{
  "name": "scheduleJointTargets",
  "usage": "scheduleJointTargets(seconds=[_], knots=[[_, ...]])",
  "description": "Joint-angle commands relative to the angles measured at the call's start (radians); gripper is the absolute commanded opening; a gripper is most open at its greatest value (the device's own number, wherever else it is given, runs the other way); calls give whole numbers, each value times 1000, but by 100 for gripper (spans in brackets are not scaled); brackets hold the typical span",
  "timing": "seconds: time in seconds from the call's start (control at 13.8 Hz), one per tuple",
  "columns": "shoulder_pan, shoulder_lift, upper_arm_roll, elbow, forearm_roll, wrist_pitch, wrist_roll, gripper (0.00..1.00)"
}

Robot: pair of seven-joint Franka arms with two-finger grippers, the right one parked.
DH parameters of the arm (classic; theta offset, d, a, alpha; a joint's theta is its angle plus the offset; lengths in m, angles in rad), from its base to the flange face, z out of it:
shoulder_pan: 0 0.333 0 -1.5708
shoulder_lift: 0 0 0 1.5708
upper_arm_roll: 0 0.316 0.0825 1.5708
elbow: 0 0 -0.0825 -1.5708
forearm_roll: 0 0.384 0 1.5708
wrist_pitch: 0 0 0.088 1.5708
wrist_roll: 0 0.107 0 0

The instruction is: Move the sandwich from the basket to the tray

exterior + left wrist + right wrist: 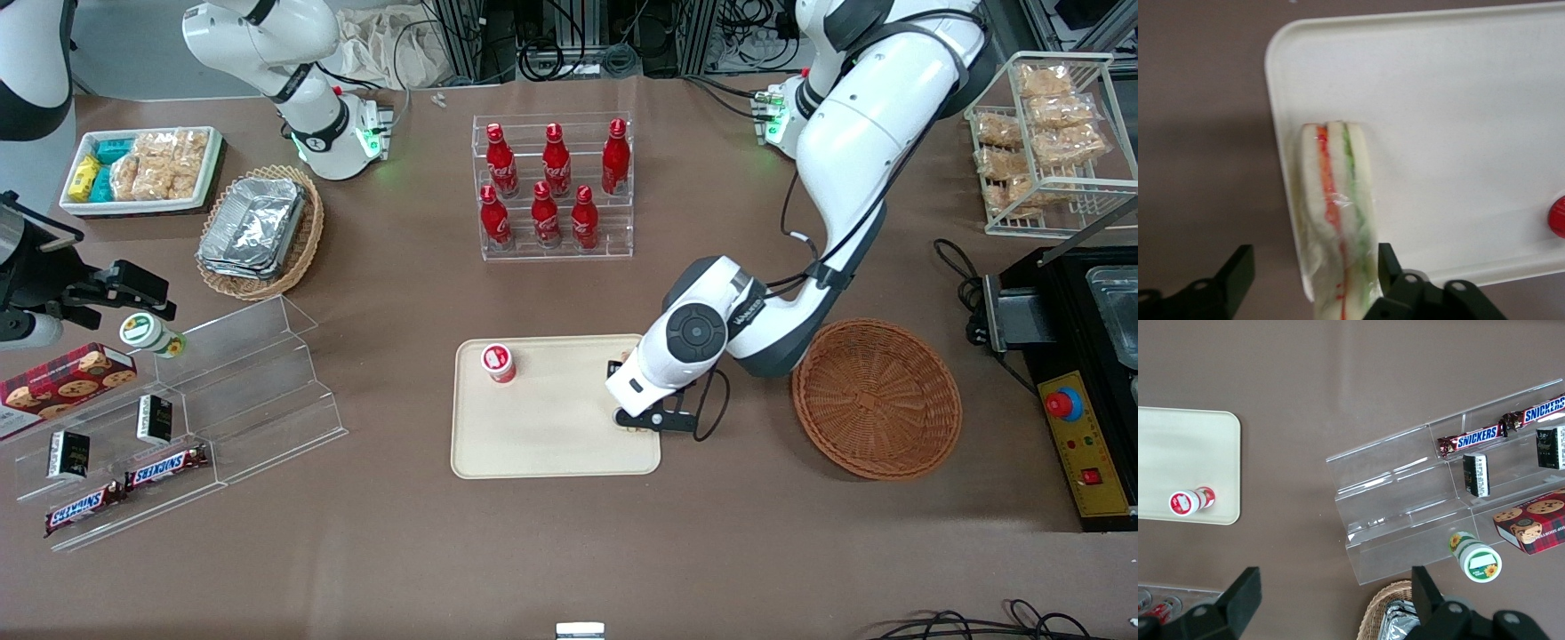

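While left arm's gripper (1315, 270) hovers, black fingers (1237, 267) spread, clear-wrapped triangular white-bread sandwich (1335, 220) lies on beige rectangular plastic tray (1451, 133) edge.

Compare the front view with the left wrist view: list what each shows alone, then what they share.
Only the front view shows the round brown basket, holding nothing, the rack of red bottles and the snack shelves. Only the left wrist view shows the sandwich lying at the tray's edge, with the gripper open and a finger on either side of it. Both show the cream tray and the small red-and-white cup standing on it.
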Motion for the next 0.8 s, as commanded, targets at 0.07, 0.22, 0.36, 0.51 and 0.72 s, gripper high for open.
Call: scheduleJointTargets(seconds=[0.07, 0.22, 0.36, 0.51, 0.72], knots=[[68, -175, 1, -12, -19, -221, 9, 99], [123, -249, -1, -12, -42, -315, 93, 99], [201, -316, -1, -12, -123, -388, 197, 99], [282, -373, 1, -12, -210, -444, 326, 99], [352, -470, 5, 8, -208, -520, 443, 100]])
